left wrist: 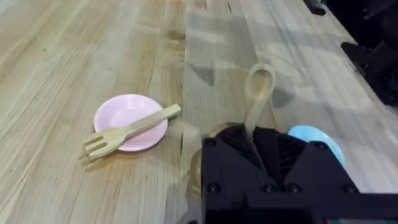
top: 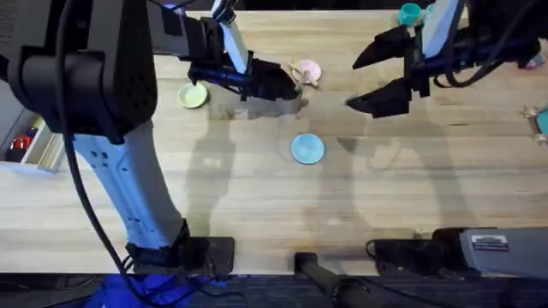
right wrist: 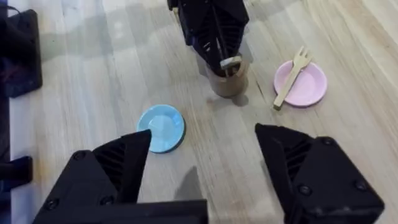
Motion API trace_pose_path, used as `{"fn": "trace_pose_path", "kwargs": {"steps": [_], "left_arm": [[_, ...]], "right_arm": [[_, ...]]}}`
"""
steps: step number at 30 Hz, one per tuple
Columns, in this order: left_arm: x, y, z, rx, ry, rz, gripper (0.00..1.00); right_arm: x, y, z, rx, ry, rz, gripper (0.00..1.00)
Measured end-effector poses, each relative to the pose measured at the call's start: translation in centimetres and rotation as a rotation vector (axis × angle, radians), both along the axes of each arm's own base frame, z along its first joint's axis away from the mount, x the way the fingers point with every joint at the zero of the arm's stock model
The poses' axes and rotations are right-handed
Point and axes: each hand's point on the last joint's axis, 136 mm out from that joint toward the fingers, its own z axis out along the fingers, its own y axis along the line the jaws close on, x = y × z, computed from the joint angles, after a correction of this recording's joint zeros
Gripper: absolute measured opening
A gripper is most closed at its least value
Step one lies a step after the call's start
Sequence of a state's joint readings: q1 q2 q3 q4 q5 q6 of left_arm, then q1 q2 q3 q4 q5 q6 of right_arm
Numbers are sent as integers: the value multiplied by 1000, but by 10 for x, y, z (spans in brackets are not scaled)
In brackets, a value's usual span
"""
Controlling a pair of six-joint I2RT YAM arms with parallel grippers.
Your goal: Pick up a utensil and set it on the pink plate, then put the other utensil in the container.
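Note:
The wooden fork [left wrist: 130, 129] lies across the pink plate [left wrist: 127, 118], its tines hanging over the rim; from above, the plate [top: 306, 71] sits at the far middle of the table. My left gripper [top: 287, 85] is shut on the wooden spoon [left wrist: 258, 93] and hovers right over the tan container [right wrist: 229, 82]. One end of the spoon [right wrist: 231, 61] is at the container's mouth. My right gripper [top: 377, 79] hangs open and empty to the right of the plate, its fingers [right wrist: 124, 168] spread wide.
A light blue plate [top: 307, 148] lies mid-table, nearer than the container. A yellow-green plate [top: 193, 96] sits to the left under the left arm. A teal object [top: 409, 13] stands at the far right edge. Bare wood stretches along the front.

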State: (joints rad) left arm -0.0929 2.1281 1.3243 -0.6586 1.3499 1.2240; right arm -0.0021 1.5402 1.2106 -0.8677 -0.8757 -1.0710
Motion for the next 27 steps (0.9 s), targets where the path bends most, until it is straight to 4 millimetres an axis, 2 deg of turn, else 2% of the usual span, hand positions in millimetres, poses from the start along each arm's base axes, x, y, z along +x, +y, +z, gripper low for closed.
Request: {"fn": "trace_pose_path", "kwargs": {"steps": [3, 12, 19, 24, 27], "left_arm": [[0, 0, -1, 8, -1, 1, 48], [0, 0, -2, 11, -3, 1, 183], [0, 0, -2, 11, -4, 1, 225], [0, 0, -1, 4, -5, 0, 355], [1, 0, 2, -10, -10, -2, 394]], "right_arm": [[0, 0, 0, 0, 0, 0, 996], [0, 0, 0, 0, 0, 0, 996], [0, 0, 0, 0, 0, 0, 996], [0, 0, 0, 0, 1, 0, 996], [0, 0, 0, 0, 1, 0, 997]]}}
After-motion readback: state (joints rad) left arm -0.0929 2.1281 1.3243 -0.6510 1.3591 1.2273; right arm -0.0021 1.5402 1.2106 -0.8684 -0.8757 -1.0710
